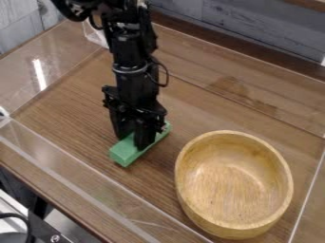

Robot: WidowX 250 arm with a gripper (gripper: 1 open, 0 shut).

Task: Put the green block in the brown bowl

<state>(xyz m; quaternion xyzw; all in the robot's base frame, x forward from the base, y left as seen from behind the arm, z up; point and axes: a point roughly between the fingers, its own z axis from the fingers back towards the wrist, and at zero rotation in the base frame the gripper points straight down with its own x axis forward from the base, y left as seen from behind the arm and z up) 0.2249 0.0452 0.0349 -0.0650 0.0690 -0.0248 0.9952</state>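
Closed on green block (125,152) with claw (137,135), long axis slanting toward the arm's right-hand side. Appears to need sideways carry to brown bowl (234,185), just beside.

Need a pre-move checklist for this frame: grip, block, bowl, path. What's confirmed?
- Gripper closed: ok
- Fingers at the green block: ok, they overlap its upper part
- Block firmly gripped: cannot tell, the fingers hide the contact
- Block lifted off the table: not yet, it still rests on it
- Brown bowl upright, its inside free to receive the block: ok
- Block in the bowl: not ok, it is beside it
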